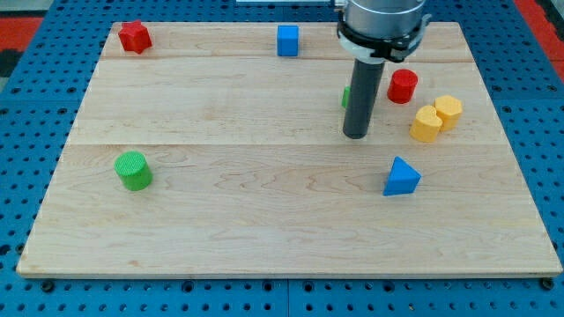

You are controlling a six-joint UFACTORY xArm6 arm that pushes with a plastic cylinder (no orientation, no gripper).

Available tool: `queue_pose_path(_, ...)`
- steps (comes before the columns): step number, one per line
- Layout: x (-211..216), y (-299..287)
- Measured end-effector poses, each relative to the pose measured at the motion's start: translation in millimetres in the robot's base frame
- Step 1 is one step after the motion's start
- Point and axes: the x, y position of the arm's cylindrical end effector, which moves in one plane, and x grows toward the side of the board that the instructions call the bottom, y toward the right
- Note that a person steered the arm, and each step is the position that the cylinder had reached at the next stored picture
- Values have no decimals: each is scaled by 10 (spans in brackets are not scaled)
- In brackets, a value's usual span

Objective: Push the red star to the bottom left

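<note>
The red star (134, 36) lies at the top left corner of the wooden board (220, 220). My tip (355, 135) rests on the board right of centre, far to the right of and below the star. A green block (346, 96) is mostly hidden just behind the rod; its shape cannot be made out.
A blue cube (287, 40) sits at the top middle. A red cylinder (403, 85) and two touching yellow blocks (435, 118) lie right of the rod. A blue triangle (402, 177) is at lower right. A green cylinder (133, 170) is at the left.
</note>
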Motion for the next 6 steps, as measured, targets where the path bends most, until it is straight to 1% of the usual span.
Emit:
queue_pose_path(3, -8, -34)
queue_pose_path(6, -14, -273)
